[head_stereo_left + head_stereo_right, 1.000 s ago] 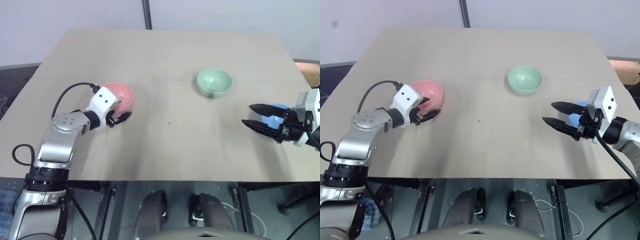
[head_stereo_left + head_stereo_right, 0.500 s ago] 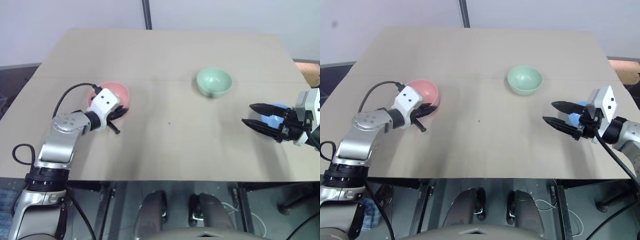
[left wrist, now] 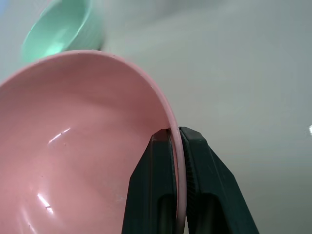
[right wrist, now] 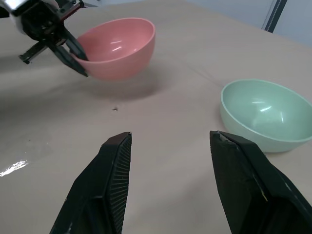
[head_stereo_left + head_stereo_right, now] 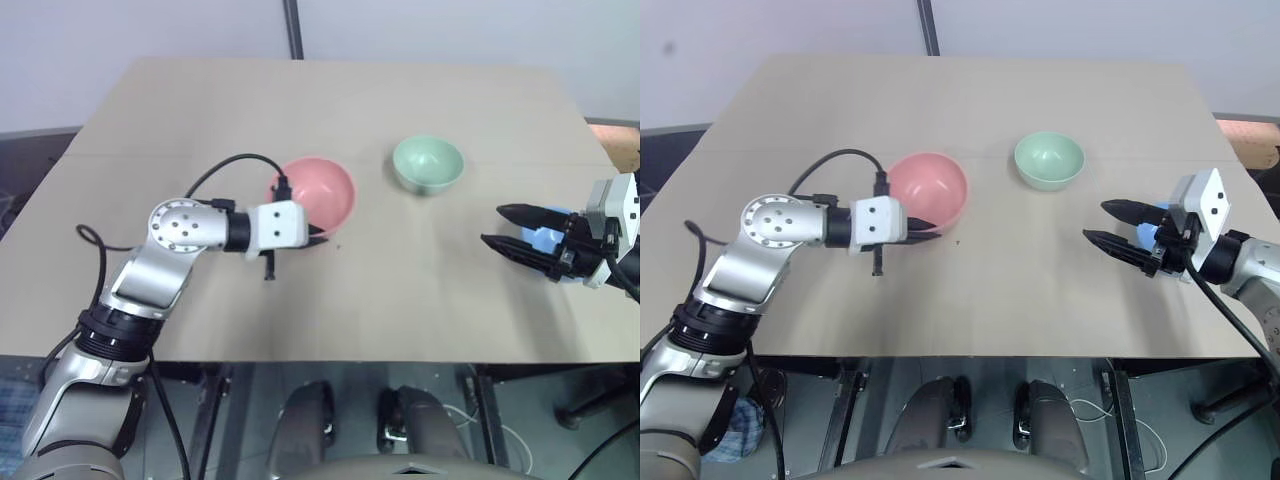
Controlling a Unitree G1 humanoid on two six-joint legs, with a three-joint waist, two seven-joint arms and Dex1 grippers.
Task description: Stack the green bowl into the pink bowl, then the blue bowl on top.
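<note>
My left gripper (image 5: 310,232) is shut on the near rim of the pink bowl (image 5: 318,192), pinching the wall (image 3: 73,146) between its fingers (image 3: 195,161). The bowl hangs tilted just above the table's middle, over its own shadow. The green bowl (image 5: 428,164) stands upright on the table, a little behind and to the right of it. My right gripper (image 5: 492,225) hovers open and empty at the right side, pointing left toward both bowls (image 4: 265,112). The blue bowl (image 5: 547,240) sits on the table, mostly hidden behind the right gripper's fingers.
The tan table (image 5: 400,290) has its front edge close below both arms and its right edge just past the right gripper. A dark pole (image 5: 292,28) rises behind the far edge. A small dark speck (image 4: 115,108) lies on the tabletop.
The left gripper shut on the pink bowl's rim and carried the bowl to the right, from the left side toward the table's middle. The right gripper and the green bowl stayed put.
</note>
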